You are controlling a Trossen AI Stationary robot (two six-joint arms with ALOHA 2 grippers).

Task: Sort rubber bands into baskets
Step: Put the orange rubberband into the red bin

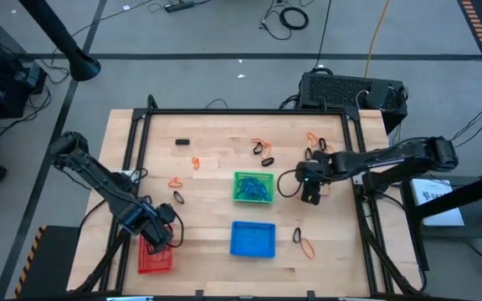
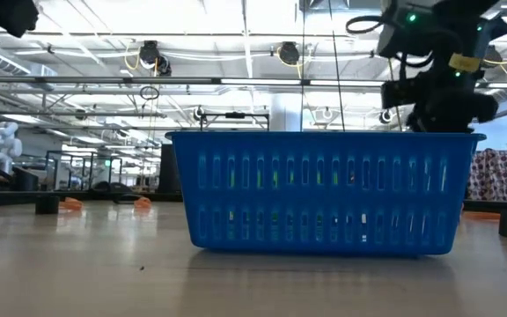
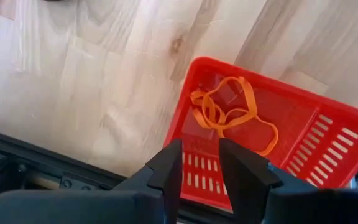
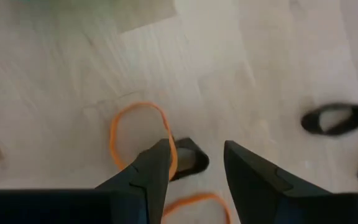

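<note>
Orange rubber bands [image 3: 232,115] lie in red basket [image 3: 303,134].

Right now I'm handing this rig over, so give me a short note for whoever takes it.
Left claw: open, empty, above the red basket, which holds orange bands.
Right claw: open, low over the table right of the green basket, above an orange band and a black band, gripping nothing.
Green basket holds blue bands; the blue basket looks empty.
Left: loose orange and black bands across the table.
</note>
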